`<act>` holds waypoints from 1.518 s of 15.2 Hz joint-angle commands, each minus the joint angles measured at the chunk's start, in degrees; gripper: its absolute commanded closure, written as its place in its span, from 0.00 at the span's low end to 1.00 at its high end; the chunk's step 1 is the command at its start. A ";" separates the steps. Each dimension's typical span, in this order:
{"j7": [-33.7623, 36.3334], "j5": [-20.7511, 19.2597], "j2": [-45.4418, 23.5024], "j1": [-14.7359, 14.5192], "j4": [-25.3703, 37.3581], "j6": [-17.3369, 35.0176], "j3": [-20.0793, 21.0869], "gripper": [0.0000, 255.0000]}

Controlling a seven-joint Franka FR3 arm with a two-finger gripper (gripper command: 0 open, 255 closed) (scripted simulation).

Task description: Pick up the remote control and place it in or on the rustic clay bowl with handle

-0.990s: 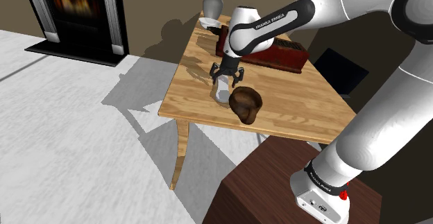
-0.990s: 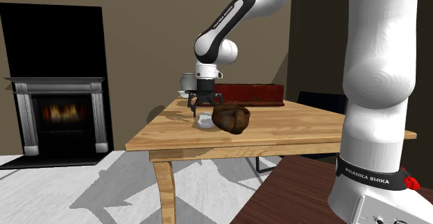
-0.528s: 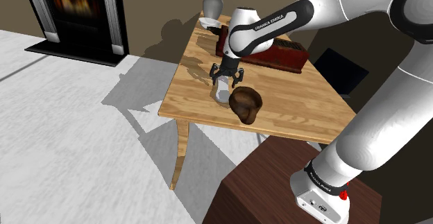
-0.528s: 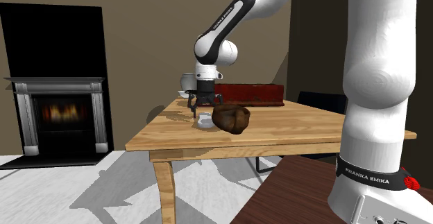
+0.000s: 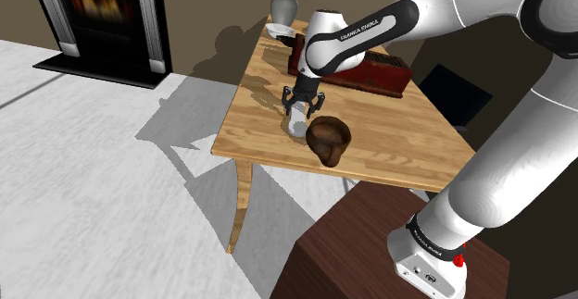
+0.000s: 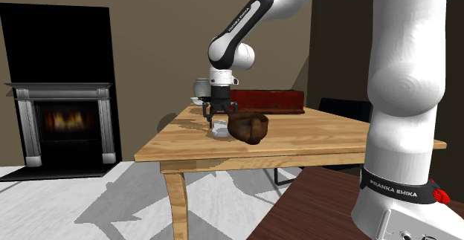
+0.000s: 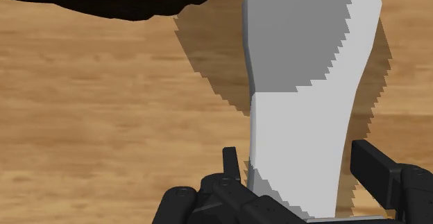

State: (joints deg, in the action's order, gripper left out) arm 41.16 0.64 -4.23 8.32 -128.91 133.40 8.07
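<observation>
Wooden table (image 5: pixel 417 135), brown bowl (image 5: pixel 328 138), hand (image 7: pixel 298 164) clasping white remote (image 7: pixel 305 84)

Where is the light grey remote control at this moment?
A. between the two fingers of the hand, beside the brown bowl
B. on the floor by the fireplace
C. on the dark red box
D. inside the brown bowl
A: in the wrist view the remote control stands between the fingers of the hand, and the shoulder view shows the brown bowl just beside it.
</observation>
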 commanded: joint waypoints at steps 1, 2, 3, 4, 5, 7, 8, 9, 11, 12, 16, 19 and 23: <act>0.00 0.00 0.01 0.00 0.00 0.00 0.00 1.00; 0.00 0.00 0.02 0.00 -0.01 0.00 0.00 1.00; -0.05 0.08 0.51 0.01 0.25 -0.74 0.01 1.00; -0.10 0.17 0.99 0.02 0.51 -1.49 0.01 1.00; -0.15 0.24 1.44 0.03 0.82 -2.24 0.01 1.00; -0.23 0.38 2.34 0.05 1.44 -3.75 0.02 1.00; -0.27 0.45 2.77 0.06 1.76 -4.50 0.02 1.00; -0.31 0.51 3.19 0.07 2.10 -5.25 0.01 1.00; -0.38 0.63 3.99 0.08 2.82 -6.76 0.00 1.00; -0.41 0.69 4.37 0.09 3.19 -7.52 0.00 1.00; -0.51 0.87 5.78 0.11 4.82 -10.54 -0.04 1.00; -0.57 0.99 6.72 0.13 6.16 -12.82 -0.07 1.00; -0.63 1.11 7.79 0.16 8.13 -15.85 -0.11 1.00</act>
State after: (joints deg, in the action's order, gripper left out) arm 40.56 1.70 3.17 8.46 -121.34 118.51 7.98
